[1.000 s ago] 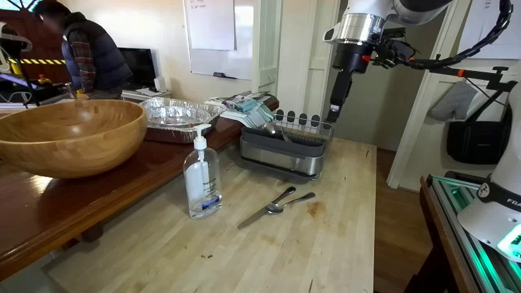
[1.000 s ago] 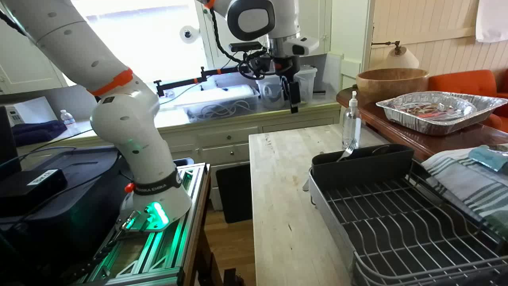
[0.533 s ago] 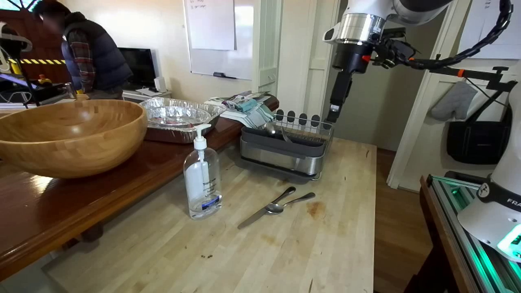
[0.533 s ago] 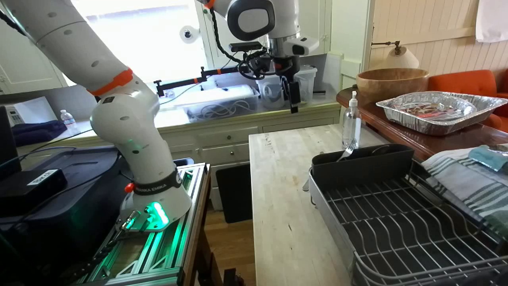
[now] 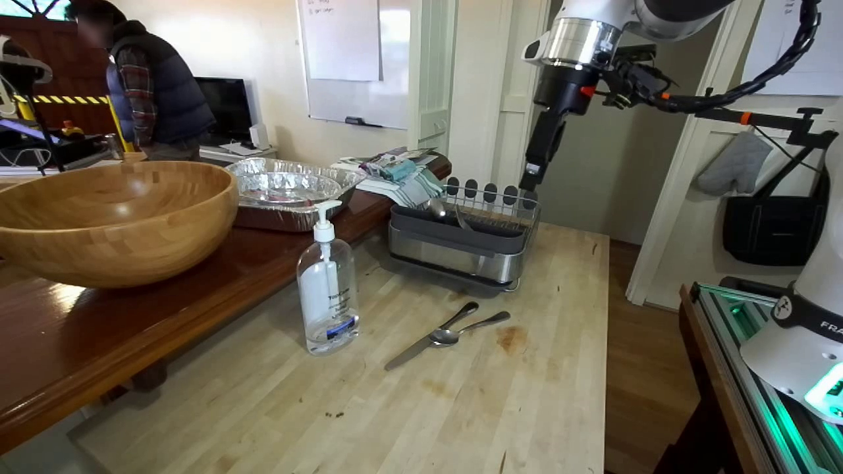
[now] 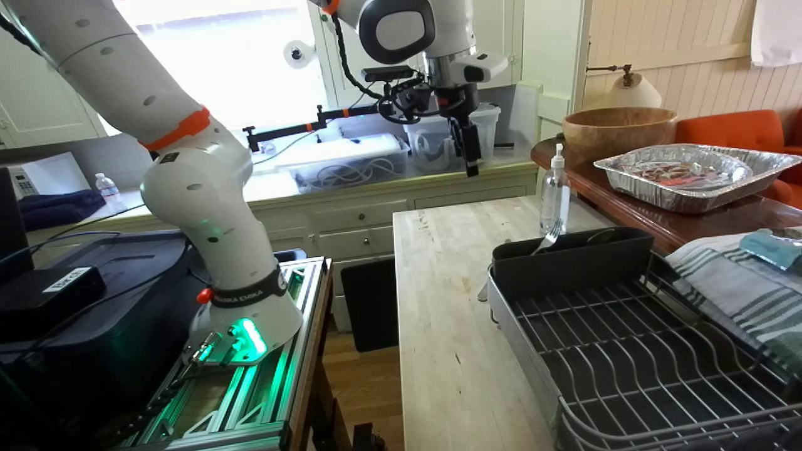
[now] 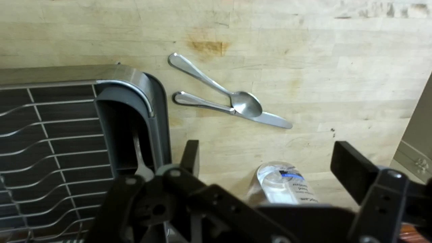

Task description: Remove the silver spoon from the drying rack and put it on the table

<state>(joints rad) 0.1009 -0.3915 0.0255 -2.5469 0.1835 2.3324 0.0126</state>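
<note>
The drying rack (image 5: 490,266) stands on the pale wood table (image 5: 540,401); it also shows in an exterior view (image 6: 525,351) and the wrist view (image 7: 67,73). The silver spoon (image 5: 435,208) stands bowl-up in the rack's dark cutlery holder, beside a fork (image 5: 462,218). The fork also shows in an exterior view (image 6: 551,235). In the wrist view a utensil (image 7: 138,152) in the holder is partly covered by the finger; I cannot tell which. My gripper (image 7: 265,157) is open and empty, pointing down above the table; it shows in both exterior views (image 5: 530,179) (image 6: 471,168).
Another spoon (image 7: 247,104) lies across a knife (image 7: 192,99) on the table. A clear pump bottle (image 5: 328,296) stands beside the counter. A wooden bowl (image 5: 118,217), foil trays (image 5: 290,184) and towels (image 5: 402,181) lie on the reddish-brown counter (image 5: 197,289).
My gripper has tilted and shifted slightly toward the counter side over the last half second. The rack and the cutlery have not moved.
</note>
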